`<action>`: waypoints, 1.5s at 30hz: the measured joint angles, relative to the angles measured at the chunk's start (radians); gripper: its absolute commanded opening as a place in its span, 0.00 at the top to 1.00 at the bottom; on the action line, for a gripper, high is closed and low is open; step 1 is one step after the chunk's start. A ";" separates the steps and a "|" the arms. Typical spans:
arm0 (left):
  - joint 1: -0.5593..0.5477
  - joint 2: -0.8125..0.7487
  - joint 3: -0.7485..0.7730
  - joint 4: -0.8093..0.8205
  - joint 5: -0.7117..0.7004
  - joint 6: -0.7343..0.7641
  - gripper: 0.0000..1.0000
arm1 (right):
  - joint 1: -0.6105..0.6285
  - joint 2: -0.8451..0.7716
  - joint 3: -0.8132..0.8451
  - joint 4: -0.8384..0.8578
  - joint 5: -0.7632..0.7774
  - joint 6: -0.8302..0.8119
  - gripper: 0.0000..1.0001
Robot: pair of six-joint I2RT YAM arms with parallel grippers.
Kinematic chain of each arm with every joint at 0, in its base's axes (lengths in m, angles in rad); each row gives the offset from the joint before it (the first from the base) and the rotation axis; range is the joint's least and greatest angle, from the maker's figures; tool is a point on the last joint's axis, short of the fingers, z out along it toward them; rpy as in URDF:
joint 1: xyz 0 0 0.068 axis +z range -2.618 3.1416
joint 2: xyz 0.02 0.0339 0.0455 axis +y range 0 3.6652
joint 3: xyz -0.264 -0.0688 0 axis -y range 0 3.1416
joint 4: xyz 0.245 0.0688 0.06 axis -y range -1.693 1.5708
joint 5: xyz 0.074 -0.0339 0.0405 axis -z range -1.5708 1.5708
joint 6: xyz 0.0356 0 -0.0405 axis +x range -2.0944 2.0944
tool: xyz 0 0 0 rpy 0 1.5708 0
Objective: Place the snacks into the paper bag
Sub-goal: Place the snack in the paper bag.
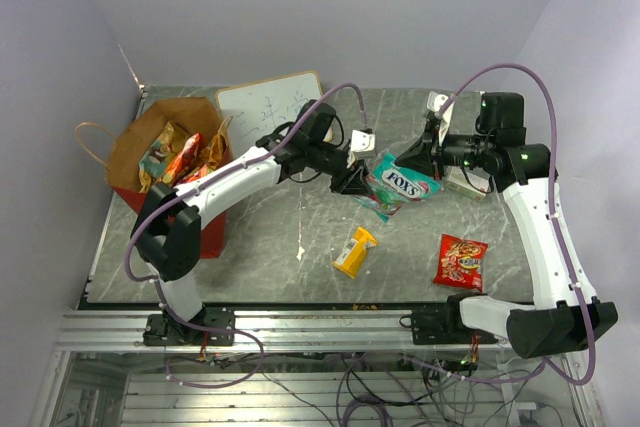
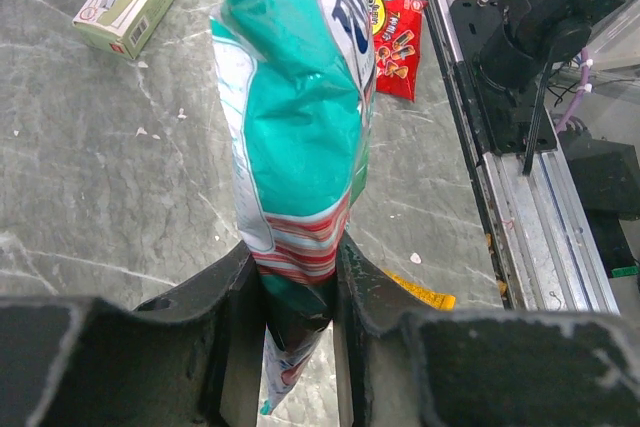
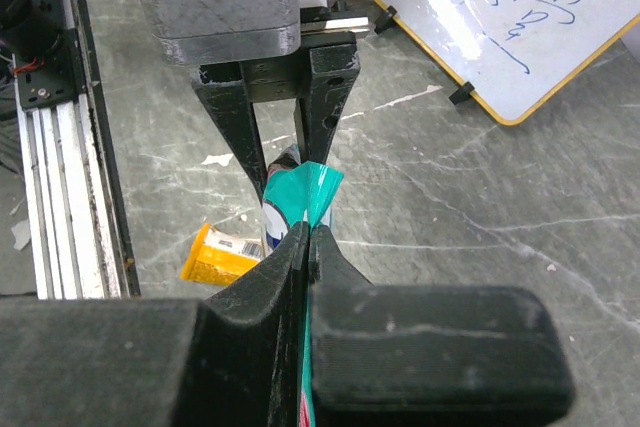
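Observation:
A teal-white candy bag (image 1: 400,185) hangs above the table's middle, held between both arms. My right gripper (image 3: 310,232) is shut on its teal top edge (image 3: 318,185). My left gripper (image 2: 295,277) has its fingers pressed on both sides of the bag's striped lower end (image 2: 300,247). The paper bag (image 1: 125,147), red outside and brown inside, stands at the far left with several snack packets (image 1: 180,155) in it. A yellow pack (image 1: 354,251) and a red pack (image 1: 461,261) lie on the table in front.
A white framed board (image 1: 268,102) with writing lies at the back, next to the paper bag. A small white box (image 2: 128,0) lies at the right near my right arm. The table's metal rail (image 2: 520,207) runs along the near edge.

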 measured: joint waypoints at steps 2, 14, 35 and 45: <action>0.000 -0.008 0.000 -0.010 -0.003 0.008 0.82 | 0.000 -0.005 -0.005 0.007 0.001 0.005 0.93; 0.000 -0.116 -0.003 -0.083 -0.091 0.086 0.93 | 0.000 -0.012 -0.005 -0.002 0.032 0.011 0.51; 0.000 -0.261 0.087 -0.222 -0.488 0.146 0.93 | 0.000 -0.031 0.028 0.024 0.150 0.038 0.43; 0.018 -0.365 0.166 -0.292 -0.640 0.077 0.93 | 0.000 -0.091 -0.222 0.127 0.264 0.042 0.43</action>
